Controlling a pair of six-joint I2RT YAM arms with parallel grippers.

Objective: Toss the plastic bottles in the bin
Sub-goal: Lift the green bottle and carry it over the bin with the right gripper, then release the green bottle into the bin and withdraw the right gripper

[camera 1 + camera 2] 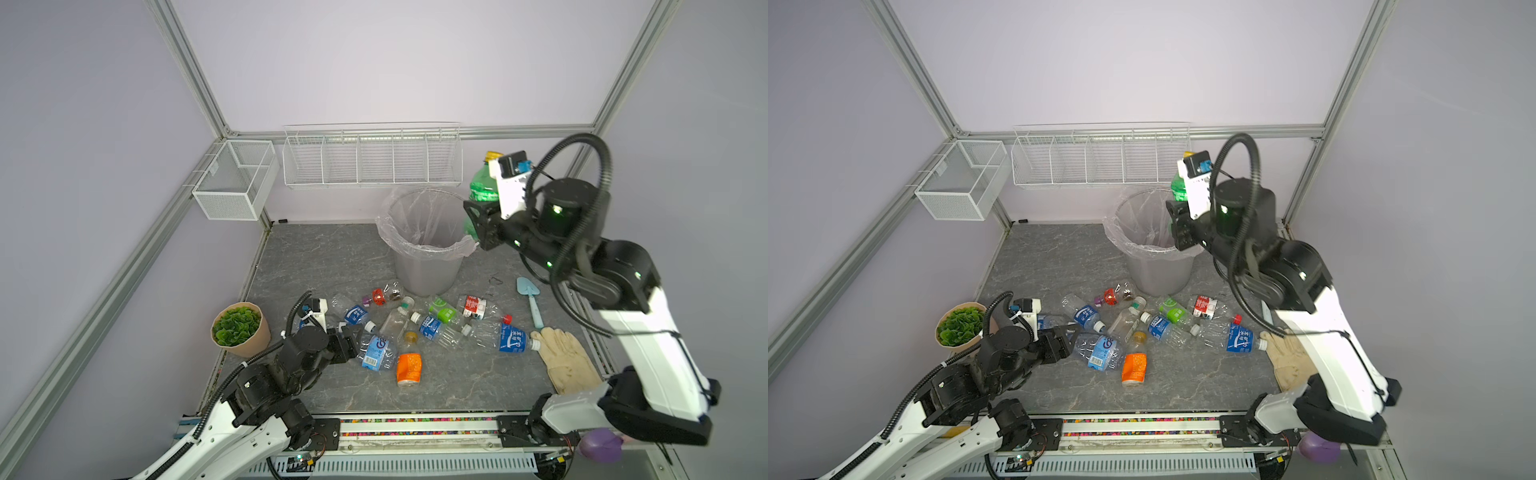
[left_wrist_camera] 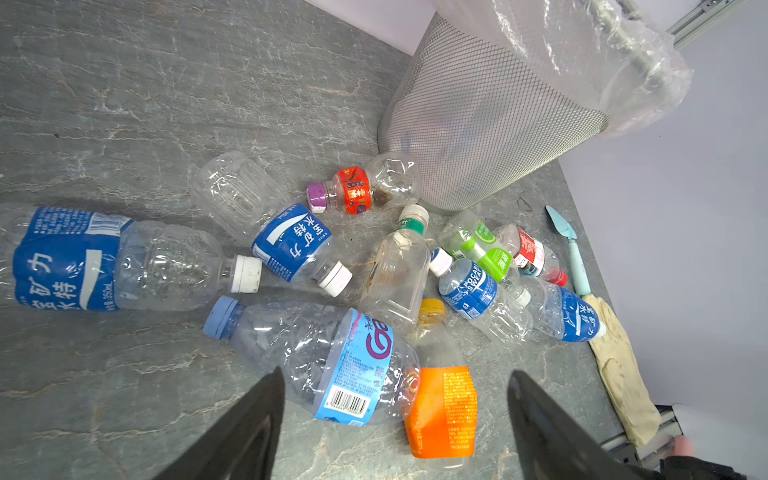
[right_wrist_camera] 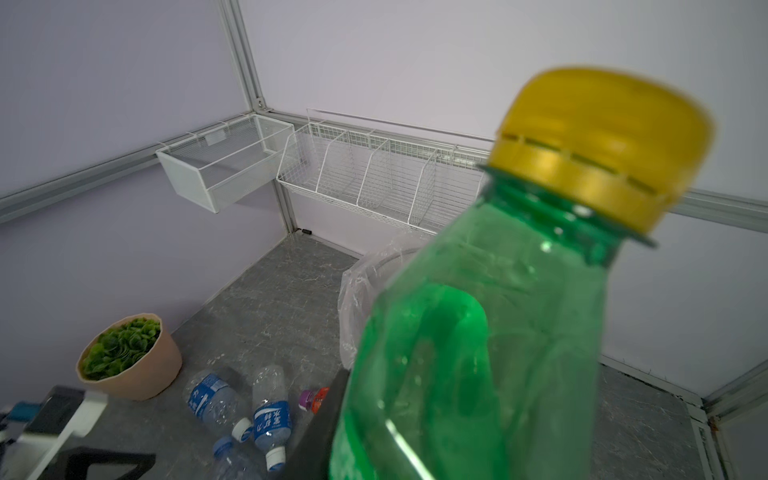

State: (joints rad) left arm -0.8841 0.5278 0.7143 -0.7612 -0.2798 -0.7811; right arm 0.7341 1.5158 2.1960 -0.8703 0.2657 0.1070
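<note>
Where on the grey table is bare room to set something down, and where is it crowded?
Bare: far left, between the side wall and the bin; and the near strip between the orange-label bottle and the front rail. Crowded: bottles heaped from plant pot to glove.

Potted plant (image 1: 237, 328), blue trowel (image 1: 533, 305) and pale glove (image 1: 569, 361) rest on the table (image 1: 311, 257), wire baskets (image 1: 372, 160) mounted behind.

Soft even light, faint shadows (close green bottle (image 3: 478, 332) blurs).

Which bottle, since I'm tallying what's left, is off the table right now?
The green bottle with the yellow cap, in the right gripper by the bin; the rest lie on the table.
</note>
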